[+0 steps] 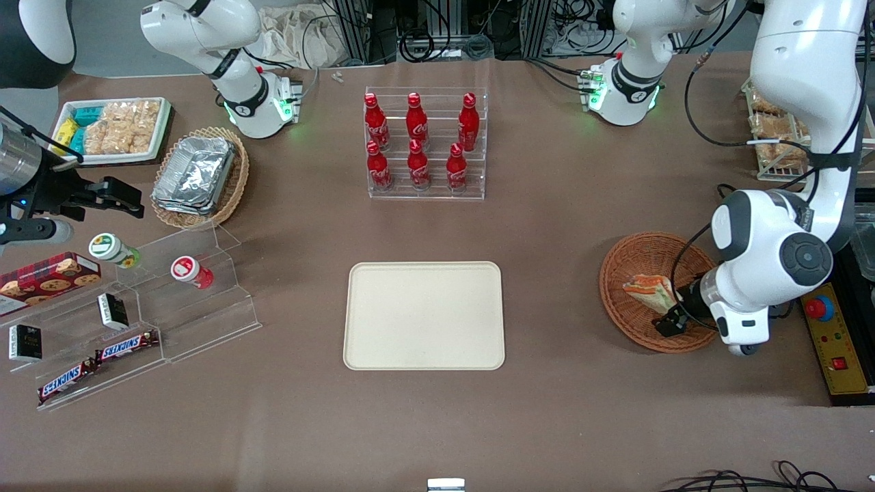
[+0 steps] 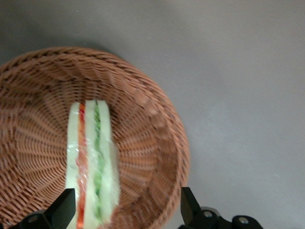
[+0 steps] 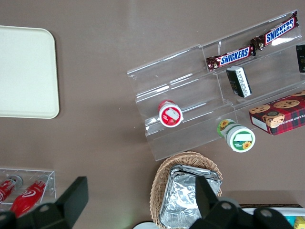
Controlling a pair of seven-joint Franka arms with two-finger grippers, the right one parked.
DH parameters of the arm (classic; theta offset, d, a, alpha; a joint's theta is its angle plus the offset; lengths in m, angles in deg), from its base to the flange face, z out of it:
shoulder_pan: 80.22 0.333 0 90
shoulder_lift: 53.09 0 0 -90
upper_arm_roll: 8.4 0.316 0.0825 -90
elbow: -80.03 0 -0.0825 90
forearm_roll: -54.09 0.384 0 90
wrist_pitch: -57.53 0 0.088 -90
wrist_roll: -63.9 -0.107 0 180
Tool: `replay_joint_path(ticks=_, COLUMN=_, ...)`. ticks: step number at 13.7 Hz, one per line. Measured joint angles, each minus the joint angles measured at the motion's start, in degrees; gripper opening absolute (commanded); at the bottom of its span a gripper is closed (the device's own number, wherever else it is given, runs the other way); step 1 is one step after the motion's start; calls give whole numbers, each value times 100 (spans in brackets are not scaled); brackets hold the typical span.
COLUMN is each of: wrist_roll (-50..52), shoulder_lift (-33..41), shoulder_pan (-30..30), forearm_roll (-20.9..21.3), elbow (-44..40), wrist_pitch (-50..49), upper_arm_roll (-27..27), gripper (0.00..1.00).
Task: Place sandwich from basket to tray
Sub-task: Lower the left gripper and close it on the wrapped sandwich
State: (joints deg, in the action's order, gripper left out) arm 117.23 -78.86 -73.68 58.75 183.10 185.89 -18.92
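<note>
The sandwich (image 2: 91,162) lies in the basket (image 2: 147,119), standing on one cut edge so its white bread faces flank the red and green filling stripes. The gripper (image 2: 127,210) hangs low over the basket with its fingers (image 2: 64,205) spread apart; one finger sits just beside the sandwich's bread face, while the other is well off toward the basket's rim, so the wedge lies between them but nearer the one.

It looks light and soft: bread that will crush under a hard squeeze, inside clear wrap that is probably slick. The sensible hold is across the two bread faces, around the thick middle of the wedge and not the thin tip, closing gently enough to pinch without flattening it. The wrap may let it slide, so a slow lift seems wise.

In the front view the left arm reaches down from the working arm's end of the table, its wrist bent over so the gripper (image 1: 673,320) points into the basket (image 1: 636,256), beside the sandwich (image 1: 649,288). The tray (image 1: 424,316) waits bare on the table (image 1: 560,410), well apart from the fingers, toward the middle.
</note>
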Motion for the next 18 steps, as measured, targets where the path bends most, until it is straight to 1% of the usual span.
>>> replay_joint_path(ticks=2, wrist_roll=138, shoulder_lift=-23, shoulder_pan=47, forearm_roll=224, elbow=192, wrist_pitch=234, upper_arm_roll=10, gripper=99)
replay_joint_path(ticks=3, wrist_roll=156, shoulder_lift=-25, shoulder_pan=89, forearm_roll=266, elbow=333, wrist_pitch=426, upper_arm_roll=15, gripper=99)
replay_joint_path(ticks=5, wrist_roll=161, shoulder_lift=-29, shoulder_pan=150, forearm_roll=282, elbow=607, wrist_pitch=752, upper_arm_roll=16, gripper=97)
replay_joint_path(ticks=8, wrist_roll=182, shoulder_lift=-54, shoulder_pan=207, forearm_roll=283, elbow=949, wrist_pitch=917, upper_arm_roll=25, gripper=91)
replay_joint_path(ticks=9, wrist_roll=182, shoulder_lift=-72, shoulder_pan=228, forearm_roll=284, elbow=1023, wrist_pitch=936, upper_arm_roll=27, gripper=81)
replay_joint_path(ticks=10, wrist_roll=182, shoulder_lift=-81, shoulder_pan=239, forearm_roll=284, elbow=1058, wrist_pitch=944, upper_arm_roll=27, gripper=64)
replay_joint_path(ticks=11, wrist_roll=182, shoulder_lift=-82, shoulder_pan=241, forearm_roll=284, elbow=1067, wrist_pitch=944, upper_arm_roll=27, gripper=37)
replay_joint_path(ticks=12, wrist_roll=182, shoulder_lift=-77, shoulder_pan=241, forearm_roll=287, elbow=1066, wrist_pitch=933, upper_arm_roll=24, gripper=17)
replay_joint_path(ticks=13, wrist_roll=182, shoulder_lift=-64, shoulder_pan=241, forearm_roll=289, elbow=1061, wrist_pitch=847, upper_arm_roll=19, gripper=0)
replay_joint_path(ticks=16, wrist_roll=178, shoulder_lift=116, shoulder_pan=260, forearm_roll=290, elbow=912, wrist_pitch=87, upper_arm_roll=10, gripper=0)
replay_joint_path(ticks=18, wrist_roll=168, shoulder_lift=373, shoulder_pan=281, forearm_roll=290, elbow=582, wrist_pitch=-598, upper_arm_roll=-96, gripper=0)
